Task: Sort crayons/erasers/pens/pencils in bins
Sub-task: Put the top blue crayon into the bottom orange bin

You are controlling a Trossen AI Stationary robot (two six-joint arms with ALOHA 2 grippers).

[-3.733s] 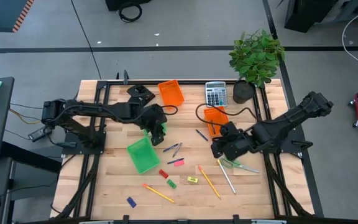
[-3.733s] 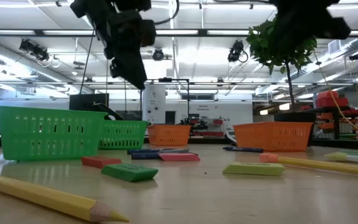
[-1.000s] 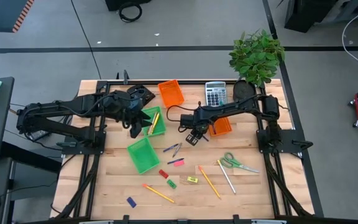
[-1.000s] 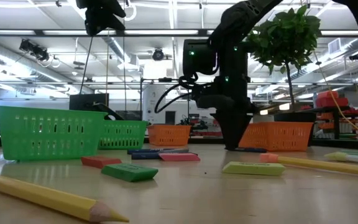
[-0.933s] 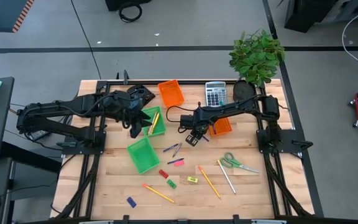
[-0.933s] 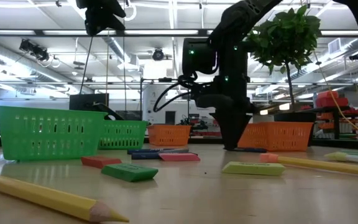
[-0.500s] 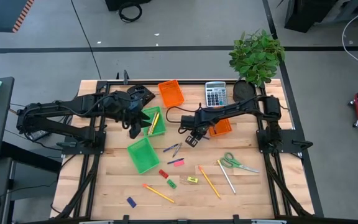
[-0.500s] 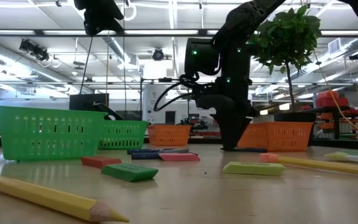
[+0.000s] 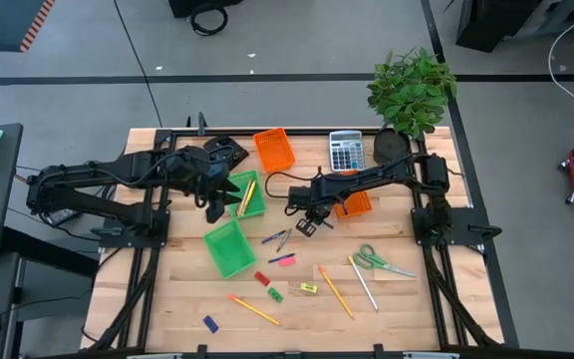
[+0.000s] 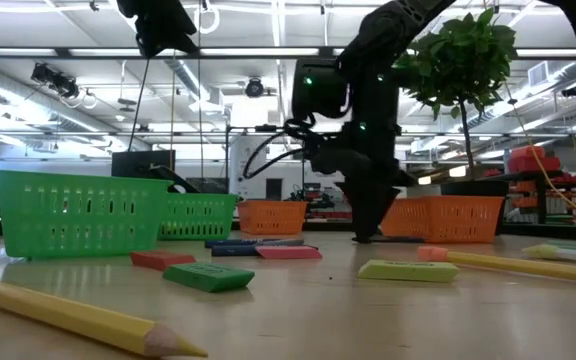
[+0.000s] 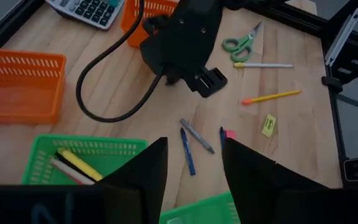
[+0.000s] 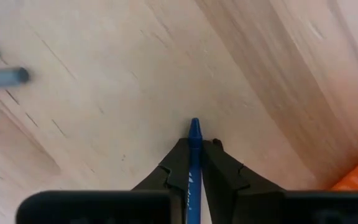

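Observation:
My right gripper [image 9: 303,225] points down at the table beside an orange bin [image 9: 355,202] and is shut on a blue crayon [image 12: 194,163]. My left gripper [image 11: 194,177] hangs open above a green bin [image 9: 246,195] that holds pencils. A second green bin [image 9: 227,248] and a second orange bin [image 9: 274,150] stand empty. Pens [image 9: 281,239] lie mid-table. Loose on the table are a pink eraser [image 9: 286,260], a red one [image 9: 262,278], a green one [image 9: 275,294], a yellow one [image 9: 309,288] and a blue one [image 9: 210,323]. Pencils [image 9: 335,290] rest near the front. My right gripper pinches the blue crayon just behind its pointed end [image 12: 194,132], one finger [image 12: 176,158] on each long side. The fingers come from above, pointing down. The tip sticks out past the fingertips. In the low view the gripper [image 10: 364,232] stands at table level.
Green-handled scissors [image 9: 378,261] lie at the right front, a grey calculator [image 9: 346,150] and a potted plant [image 9: 412,88] at the far right. A black cable [image 11: 104,93] on my right arm loops in the air above the table.
My right gripper's fingers have drawn together on the blue crayon at the table, after the arm came down and across to it.

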